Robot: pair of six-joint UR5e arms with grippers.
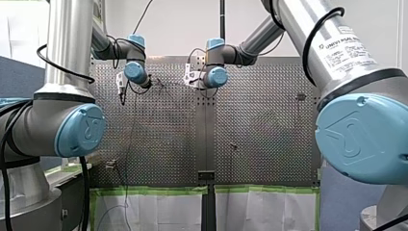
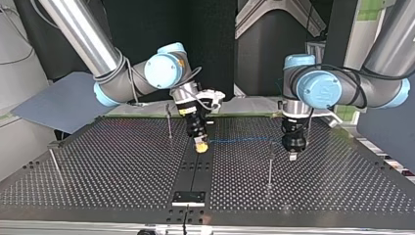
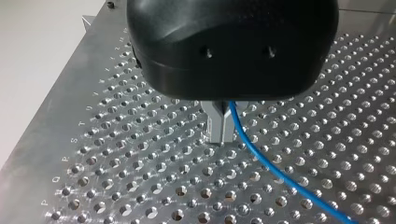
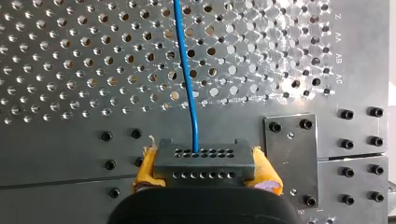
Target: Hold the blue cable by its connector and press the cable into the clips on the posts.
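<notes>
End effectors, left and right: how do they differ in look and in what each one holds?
My right end effector has yellow pads; my left end effector has bare metal fingers. The right one clamps the dark connector; the left one pinches the blue cable itself. Both are shut, low over the perforated table, joined by that cable.

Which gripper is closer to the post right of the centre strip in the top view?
Left. My left gripper hangs just beside that post; my right gripper is across the centre strip.
</notes>
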